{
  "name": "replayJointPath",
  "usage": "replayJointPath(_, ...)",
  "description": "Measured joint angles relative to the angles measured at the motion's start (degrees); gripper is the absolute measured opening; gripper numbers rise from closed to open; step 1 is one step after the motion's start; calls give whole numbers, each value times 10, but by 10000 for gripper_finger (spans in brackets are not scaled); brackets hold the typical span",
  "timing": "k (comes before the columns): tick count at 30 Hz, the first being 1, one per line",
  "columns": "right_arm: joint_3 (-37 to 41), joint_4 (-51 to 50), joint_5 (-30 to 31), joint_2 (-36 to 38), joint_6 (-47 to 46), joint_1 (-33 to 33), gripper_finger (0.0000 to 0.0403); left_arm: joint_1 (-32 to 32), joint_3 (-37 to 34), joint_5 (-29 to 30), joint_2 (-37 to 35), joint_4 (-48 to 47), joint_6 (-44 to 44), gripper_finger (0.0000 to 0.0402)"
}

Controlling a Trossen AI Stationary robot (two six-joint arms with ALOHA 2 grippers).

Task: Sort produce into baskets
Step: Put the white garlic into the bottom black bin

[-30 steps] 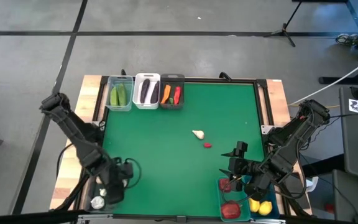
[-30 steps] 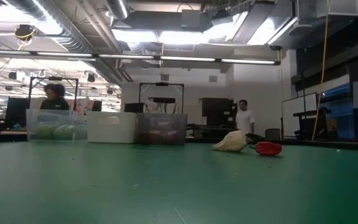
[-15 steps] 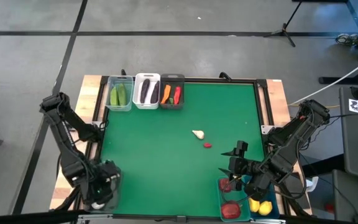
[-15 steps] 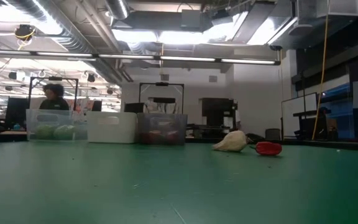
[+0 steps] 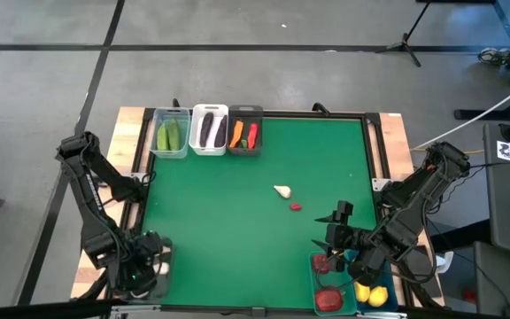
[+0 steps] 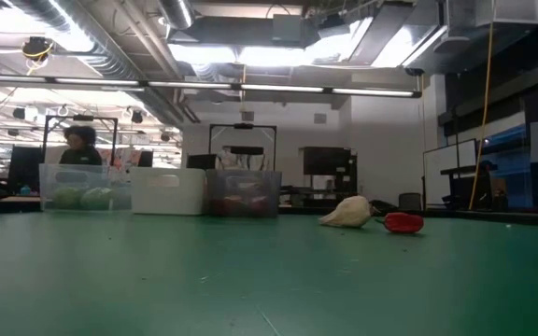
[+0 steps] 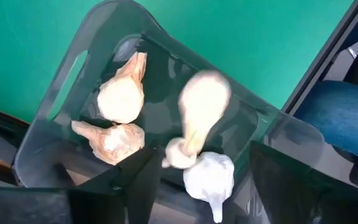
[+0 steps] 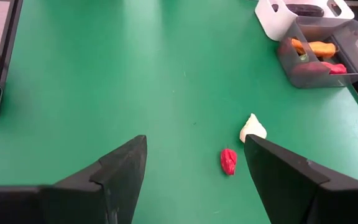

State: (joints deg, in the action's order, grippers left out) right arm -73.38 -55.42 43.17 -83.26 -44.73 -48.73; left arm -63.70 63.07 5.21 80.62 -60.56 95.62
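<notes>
My left gripper (image 5: 140, 270) is open above the dark translucent basket (image 7: 61, 93) at the table's near left corner. The basket holds four white garlic bulbs (image 7: 120, 96). A fifth, blurred garlic bulb (image 7: 201, 109) shows between my open fingers, over the basket, touching neither finger as far as I can see. My right gripper (image 5: 330, 239) is open and empty at the near right, above a teal basket (image 5: 315, 282) that holds red round fruits (image 5: 328, 299) and a blue one that holds lemons (image 5: 378, 297). One garlic bulb (image 5: 282, 190) and a small red piece (image 5: 296, 207) lie on the green mat.
At the far left stand the clear basket with cucumbers (image 5: 170, 134), the white one with eggplants (image 5: 208, 130) and the dark grey one with a carrot and a chili (image 5: 244, 132). A person (image 6: 82, 145) shows in the room behind.
My left gripper has gone toward the table's near left corner and now stands over the dark translucent basket. My right arm has kept still.
</notes>
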Motion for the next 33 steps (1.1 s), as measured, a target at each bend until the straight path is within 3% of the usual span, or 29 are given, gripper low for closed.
replayJointPath(4,0,0,-1,0,0,0,270,0,0,28,0,-17,-9,258)
replayJointPath(9,0,0,16,0,11,0,270,38,0,187,0,-36,-65,264)
replayJointPath(13,0,0,37,0,12,0,270,118,0,277,0,-24,-172,265)
replayJointPath(16,0,0,38,0,15,0,270,194,0,299,0,32,-318,265)
replayJointPath(21,0,0,38,0,15,0,270,327,0,302,0,219,-638,265)
replayJointPath(24,0,0,38,0,8,0,270,402,0,267,0,317,-789,265)
replayJointPath(33,0,0,28,0,0,0,270,578,0,78,57,498,-1011,265)
